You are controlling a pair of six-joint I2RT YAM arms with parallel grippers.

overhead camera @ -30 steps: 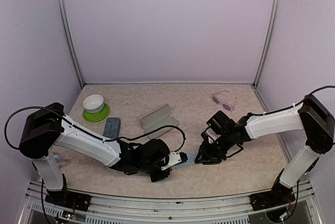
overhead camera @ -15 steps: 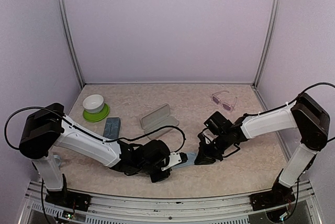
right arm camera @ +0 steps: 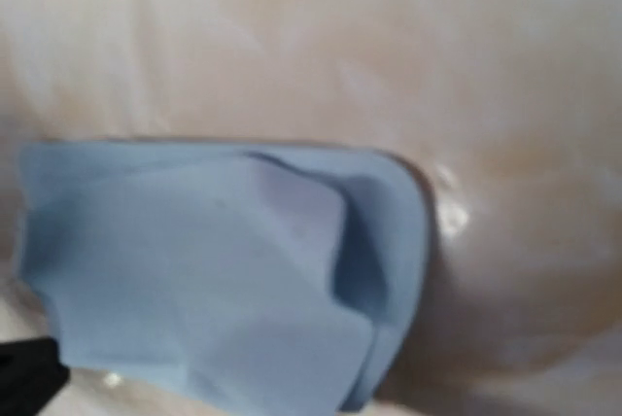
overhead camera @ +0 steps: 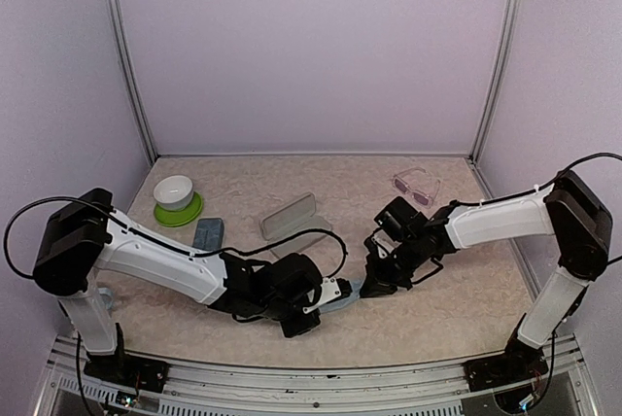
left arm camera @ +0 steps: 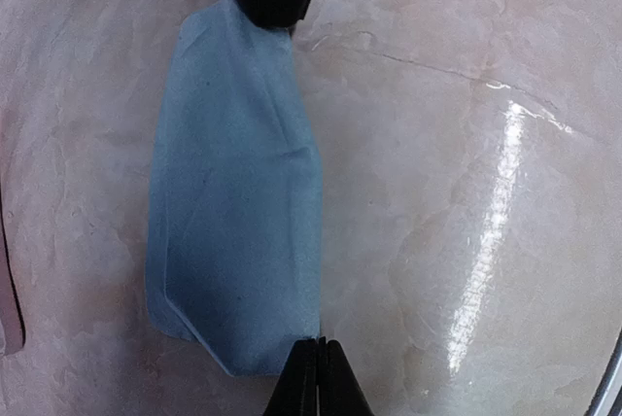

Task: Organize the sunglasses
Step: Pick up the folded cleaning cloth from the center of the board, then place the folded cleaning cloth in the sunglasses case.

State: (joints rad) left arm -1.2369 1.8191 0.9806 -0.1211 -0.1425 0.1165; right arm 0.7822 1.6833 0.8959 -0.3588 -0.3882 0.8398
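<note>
Pinching near end of blue cloth (left arm camera: pixel 238 192) with left pincer (left arm camera: pixel 313 369), far end with right pincer (left arm camera: pixel 264 3); clear case (overhead camera: pixel 289 215) beyond-left of cloth, sunglasses (overhead camera: pixel 416 186) well beyond-right, loose on desk (overhead camera: pixel 486 280), uncased, so barely started.

This is a robot lab booth. Plain purple walls (overhead camera: pixel 311 47) and metal poles (overhead camera: pixel 124 56) stand around the table (overhead camera: pixel 476 304). The left arm (overhead camera: pixel 155 260) and right arm (overhead camera: pixel 505 222) are bolted at its near edge.
</note>
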